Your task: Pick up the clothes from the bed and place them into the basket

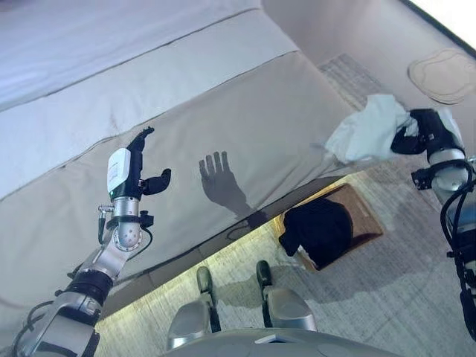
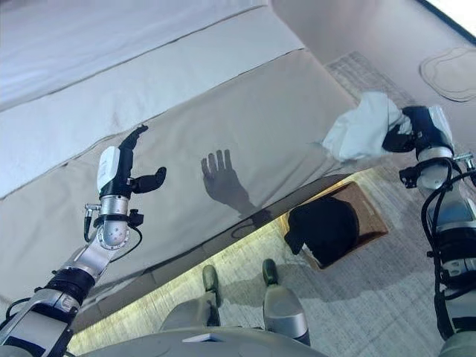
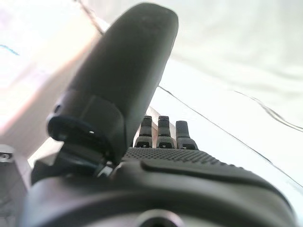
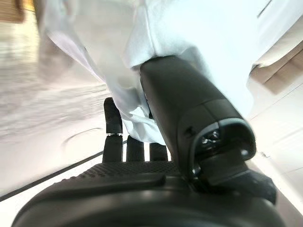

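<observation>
Far left and across the far side: a wide bed (image 1: 223, 126) covered in smooth beige sheet, paler band of bedding farther back, nothing lying on the part in view. Over its near-left stretch, the left robot hand (image 1: 141, 175) raised above the sheet, fingers straight and spread, thumb out to the side, holding nothing and touching nothing; in the left wrist view only pale bedding past the straight fingers (image 3: 161, 132).

Below the bed's near edge, a strip of pale grey woven carpet (image 1: 223, 268) running along the floor. Right of centre on that floor, hard against the bed's near edge, a shallow brown rectangular basket (image 1: 366, 216) with a crumpled black garment (image 1: 321, 229) heaped inside, filling most of it and spilling over the near-left rim.

Farther right, above the bed's right-hand corner and higher than the basket, a bunched white cloth garment (image 1: 366, 130) hanging from the right robot hand (image 1: 416, 134). Fingers (image 4: 113, 127) and thumb closed tight around the cloth, as seen in the right wrist view, white folds bulging out past them. Garment clear of the bed surface and not yet over the basket's opening, slightly far and right of it.

At the far right corner, a flat round beige mat (image 1: 445, 74) on the floor, well apart from the basket.
</observation>
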{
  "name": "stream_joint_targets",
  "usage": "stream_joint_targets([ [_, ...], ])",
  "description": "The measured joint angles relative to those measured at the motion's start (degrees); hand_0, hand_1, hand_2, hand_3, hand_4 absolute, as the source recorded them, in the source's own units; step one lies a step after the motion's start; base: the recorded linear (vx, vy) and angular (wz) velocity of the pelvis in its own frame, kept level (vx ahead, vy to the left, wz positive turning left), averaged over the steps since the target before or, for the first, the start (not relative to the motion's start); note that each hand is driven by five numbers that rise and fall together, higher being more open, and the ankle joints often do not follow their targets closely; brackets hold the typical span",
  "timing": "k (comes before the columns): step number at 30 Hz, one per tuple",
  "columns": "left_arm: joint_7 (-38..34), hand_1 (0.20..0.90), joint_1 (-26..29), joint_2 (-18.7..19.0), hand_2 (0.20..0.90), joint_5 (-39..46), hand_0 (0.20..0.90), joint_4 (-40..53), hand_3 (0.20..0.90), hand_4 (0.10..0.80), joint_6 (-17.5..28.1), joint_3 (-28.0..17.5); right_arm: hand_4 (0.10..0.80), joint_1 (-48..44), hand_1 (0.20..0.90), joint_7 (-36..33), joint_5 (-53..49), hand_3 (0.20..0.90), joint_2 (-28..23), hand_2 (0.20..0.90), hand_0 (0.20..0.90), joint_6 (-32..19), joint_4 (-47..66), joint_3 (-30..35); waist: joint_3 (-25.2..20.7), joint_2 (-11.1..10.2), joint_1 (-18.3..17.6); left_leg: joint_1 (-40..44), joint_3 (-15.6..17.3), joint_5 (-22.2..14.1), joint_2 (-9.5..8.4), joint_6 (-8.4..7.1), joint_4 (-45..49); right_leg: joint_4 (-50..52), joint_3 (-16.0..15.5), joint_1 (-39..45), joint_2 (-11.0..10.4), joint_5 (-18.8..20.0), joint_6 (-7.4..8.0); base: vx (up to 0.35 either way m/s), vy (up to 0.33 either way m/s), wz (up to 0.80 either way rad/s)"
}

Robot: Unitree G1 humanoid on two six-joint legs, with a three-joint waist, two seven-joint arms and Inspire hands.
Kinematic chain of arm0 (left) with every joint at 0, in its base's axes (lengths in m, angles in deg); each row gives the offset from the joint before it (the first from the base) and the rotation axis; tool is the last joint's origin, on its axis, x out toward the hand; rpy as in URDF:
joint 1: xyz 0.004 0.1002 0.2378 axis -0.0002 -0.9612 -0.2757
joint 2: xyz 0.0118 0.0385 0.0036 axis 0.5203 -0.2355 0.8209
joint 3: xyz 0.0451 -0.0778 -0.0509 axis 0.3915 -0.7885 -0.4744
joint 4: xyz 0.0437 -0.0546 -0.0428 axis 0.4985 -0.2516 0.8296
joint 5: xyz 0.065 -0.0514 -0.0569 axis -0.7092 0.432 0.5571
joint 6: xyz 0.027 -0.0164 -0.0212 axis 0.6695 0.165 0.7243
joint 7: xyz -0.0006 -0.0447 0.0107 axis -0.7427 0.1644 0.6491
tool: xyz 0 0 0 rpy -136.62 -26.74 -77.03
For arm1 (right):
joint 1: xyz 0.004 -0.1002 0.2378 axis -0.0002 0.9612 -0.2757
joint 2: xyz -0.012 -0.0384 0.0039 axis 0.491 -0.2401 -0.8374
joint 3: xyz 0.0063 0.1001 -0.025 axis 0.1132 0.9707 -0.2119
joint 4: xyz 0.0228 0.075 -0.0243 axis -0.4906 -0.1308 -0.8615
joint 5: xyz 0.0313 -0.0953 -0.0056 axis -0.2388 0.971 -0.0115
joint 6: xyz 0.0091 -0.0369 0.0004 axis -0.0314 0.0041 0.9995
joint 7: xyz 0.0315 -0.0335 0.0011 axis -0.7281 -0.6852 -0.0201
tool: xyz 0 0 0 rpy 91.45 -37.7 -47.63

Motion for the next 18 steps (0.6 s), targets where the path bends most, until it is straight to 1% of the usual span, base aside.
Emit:
stream_joint_targets([
  [2, 0.3, 0.9, -0.2, -0.7, 0.9, 0.0, 0.9, -0.5, 0.9, 0.8, 0.0, 0.0, 0.1, 1.1, 0.3, 0.6, -0.2, 0.2, 0.0, 0.3, 0.3, 0.0, -0.1, 0.0, -0.8, 0.3, -0.9, 0.9, 0.2, 0.0, 0.1, 0.0, -0.1, -0.2, 0.2, 0.9, 0.0, 0.0, -0.04, 0.021, -0.03, -0.08],
  [4, 0.9, 0.9, -0.3, -1.4, 0.9, -0.4, 0.9, -0.5, 0.9, 0.8, 0.0, 0.1, 0.1, 2.5, 0.3, 0.8, -0.2, 0.2, 0.0, 0.3, 0.3, 0.0, -0.2, 0.0, -2.1, 0.8, -1.0, 1.2, 0.7, -0.5, 0.42, 0.09, -0.2, -0.2, 0.9, 0.9, 0.3, 0.0, -0.05, 0.024, -0.04, -0.12],
  [7, 1.0, 0.9, -0.4, -1.9, 0.9, -0.5, 0.9, -0.5, 0.9, 0.8, 0.0, 0.1, 0.1, 2.6, 0.3, 1.7, -0.3, 0.2, 0.0, 0.3, 0.3, 0.0, -1.5, -0.1, -2.9, 1.3, -1.0, 1.3, 1.0, -0.5, 0.57, 0.07, -0.2, -0.2, 1.2, 0.9, 0.5, 0.0, -0.05, 0.014, -0.034, -0.06],
  [12, 1.5, 0.9, -1.9, -2.0, 0.9, -0.5, 0.9, -0.6, 0.9, 0.8, -0.1, 0.3, 0.1, 2.8, 0.3, 1.8, -0.4, 0.2, 2.3, 0.3, 0.3, 0.3, -6.8, -0.1, -4.9, 1.5, -0.8, 1.3, 1.1, -0.6, 0.86, 0.07, -0.2, -0.2, 1.3, 0.8, 0.8, 0.0, -0.07, 0.0, 0.0, 0.0],
  [18, 2.0, 0.9, -2.3, -2.0, 0.9, -0.5, 0.9, -0.7, 0.9, 0.8, -1.2, 0.8, 0.1, 3.1, 0.3, 1.8, -0.4, 0.2, 4.6, 0.3, 0.3, 1.0, -14.3, -0.2, -5.0, 1.6, -0.5, 1.2, 0.9, -0.5, 0.74, 0.07, -0.2, -0.2, 1.3, 0.8, 0.9, 0.0, -0.08, -0.002, -0.002, 0.01],
])
